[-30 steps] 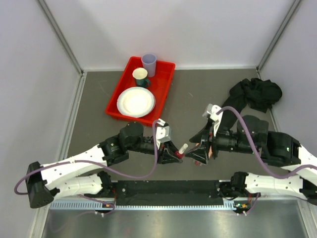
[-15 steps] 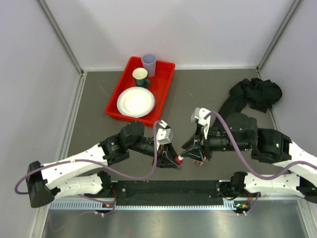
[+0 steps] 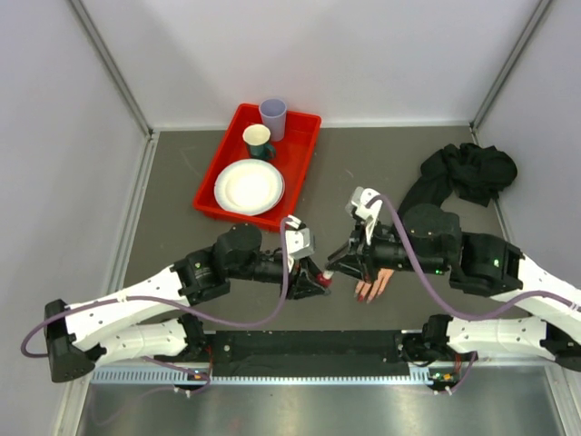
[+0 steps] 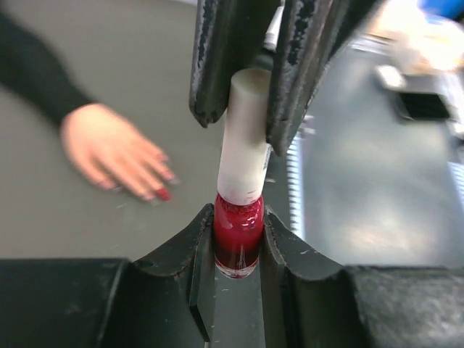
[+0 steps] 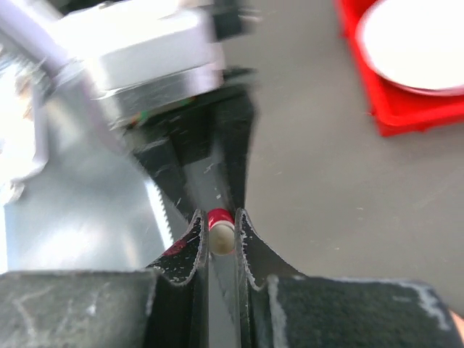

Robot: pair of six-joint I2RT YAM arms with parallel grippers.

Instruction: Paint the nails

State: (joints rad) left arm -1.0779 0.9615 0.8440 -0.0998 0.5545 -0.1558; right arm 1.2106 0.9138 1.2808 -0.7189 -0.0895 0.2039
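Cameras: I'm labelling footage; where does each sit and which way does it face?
Top external: fixed above and behind the robot, looking down on both arms and the skin-coloured mannequin hand.
Left wrist: on the left arm, looking along the left hand, shut on the small red glass polish bottle.
Right wrist: on the right arm, looking along the right hand gripping the bottle's white cap.
Both wrist views share that bottle.

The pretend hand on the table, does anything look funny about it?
Yes. On the mannequin hand, only one nail is bright red. The rest look pale pink, though the left wrist view is blurry, so the colours do not match. Nothing looks spilled beside it.
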